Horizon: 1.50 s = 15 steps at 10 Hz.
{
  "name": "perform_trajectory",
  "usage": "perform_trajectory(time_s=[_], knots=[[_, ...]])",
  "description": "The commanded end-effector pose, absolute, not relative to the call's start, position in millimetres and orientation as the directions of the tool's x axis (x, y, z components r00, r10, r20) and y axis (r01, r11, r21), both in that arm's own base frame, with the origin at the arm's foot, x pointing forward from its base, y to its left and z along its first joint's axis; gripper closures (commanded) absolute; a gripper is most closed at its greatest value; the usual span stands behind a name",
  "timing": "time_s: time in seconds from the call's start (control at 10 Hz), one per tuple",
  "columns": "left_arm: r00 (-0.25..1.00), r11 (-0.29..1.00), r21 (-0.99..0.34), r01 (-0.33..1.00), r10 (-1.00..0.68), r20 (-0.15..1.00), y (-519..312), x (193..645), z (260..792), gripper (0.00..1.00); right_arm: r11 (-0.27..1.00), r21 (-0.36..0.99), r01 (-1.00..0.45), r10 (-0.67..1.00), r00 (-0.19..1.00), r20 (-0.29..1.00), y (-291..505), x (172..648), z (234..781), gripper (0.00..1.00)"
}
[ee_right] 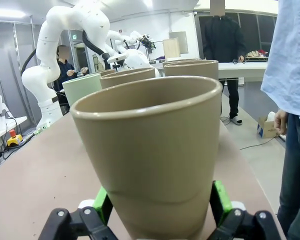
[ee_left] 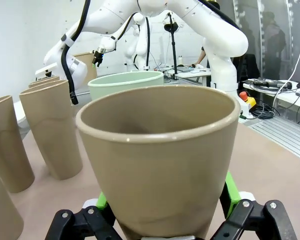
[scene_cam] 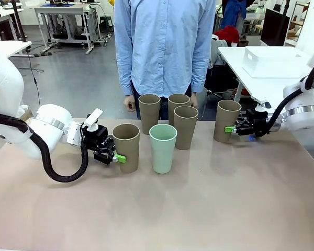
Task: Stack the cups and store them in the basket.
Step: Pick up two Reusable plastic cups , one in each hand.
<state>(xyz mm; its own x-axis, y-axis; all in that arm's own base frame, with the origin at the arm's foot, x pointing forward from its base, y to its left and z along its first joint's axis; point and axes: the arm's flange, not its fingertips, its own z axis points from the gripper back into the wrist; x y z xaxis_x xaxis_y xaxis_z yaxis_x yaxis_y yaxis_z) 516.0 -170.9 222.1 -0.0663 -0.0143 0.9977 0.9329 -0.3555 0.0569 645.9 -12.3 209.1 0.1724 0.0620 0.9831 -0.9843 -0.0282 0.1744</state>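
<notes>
Six cups stand on the table. My left gripper (scene_cam: pixel 123 156) is shut on the leftmost tan cup (scene_cam: pixel 126 144) near its base; the left wrist view shows this cup (ee_left: pixel 160 150) between the green pads (ee_left: pixel 230 194). The mint green cup (scene_cam: pixel 163 148) stands just to its right. Three tan cups (scene_cam: pixel 149 113) (scene_cam: pixel 178 106) (scene_cam: pixel 186 127) stand behind. My right gripper (scene_cam: pixel 228 129) is shut on the rightmost tan cup (scene_cam: pixel 227 120), which the right wrist view shows large (ee_right: pixel 150 150) between its pads (ee_right: pixel 218 199). The white basket (scene_cam: pixel 272 70) sits on another table at the back right.
A person in a light blue shirt (scene_cam: pixel 165 47) stands at the far edge, hands (scene_cam: pixel 129 103) hanging just behind the rear cups. The near half of the tan table (scene_cam: pixel 162 214) is bare. A white table (scene_cam: pixel 240 57) stands beyond the right arm.
</notes>
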Motion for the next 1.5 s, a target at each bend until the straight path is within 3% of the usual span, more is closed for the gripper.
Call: perform_trajectory(time_s=[0.0, 0.5, 0.6, 0.7, 0.8, 0.9, 1.0, 1.1, 1.4], knots=[[-0.096, -0.363, 0.102, 0.926, 0.035, 0.995, -176.1, 516.0, 222.3, 0.00, -0.047, 0.197, -0.979, 0.056, 0.194, 0.979, -8.3, 652.7, 214.7, 0.00], [-0.084, -0.360, 0.095, 0.928, 0.045, 0.995, -175.0, 517.3, 220.3, 0.00, -0.070, 0.193, -0.979, 0.049, 0.190, 0.981, -4.3, 652.4, 218.7, 0.00], [-0.079, -0.356, 0.088, 0.930, 0.041, 0.996, -174.1, 517.6, 219.7, 0.19, -0.071, 0.199, -0.977, 0.047, 0.196, 0.979, -4.9, 652.6, 218.4, 0.19], [-0.073, -0.356, 0.085, 0.931, 0.047, 0.996, -173.5, 517.1, 219.8, 0.19, -0.074, 0.204, -0.976, 0.044, 0.201, 0.979, -5.4, 652.8, 218.3, 0.19], [-0.073, -0.353, 0.086, 0.932, 0.051, 0.996, -173.3, 516.7, 220.1, 0.38, -0.077, 0.208, -0.975, 0.040, 0.206, 0.978, -6.4, 652.7, 218.7, 0.39], [-0.071, -0.350, 0.085, 0.933, 0.052, 0.996, -172.7, 516.4, 220.4, 0.25, -0.077, 0.209, -0.975, 0.039, 0.207, 0.978, -7.4, 652.7, 219.0, 0.25], [-0.073, -0.347, 0.086, 0.934, 0.050, 0.996, -172.2, 516.6, 221.0, 0.57, -0.077, 0.208, -0.975, 0.038, 0.206, 0.978, -8.7, 653.0, 219.3, 0.58], [-0.077, -0.331, 0.090, 0.939, 0.054, 0.996, -171.5, 517.5, 222.2, 0.44, -0.071, 0.205, -0.976, 0.039, 0.203, 0.978, -11.1, 652.2, 218.9, 0.44], [-0.054, -0.362, 0.054, 0.931, 0.010, 0.999, -173.0, 516.4, 218.4, 0.44, -0.054, 0.185, -0.981, 0.046, 0.182, 0.982, -6.9, 646.8, 214.3, 0.44]])
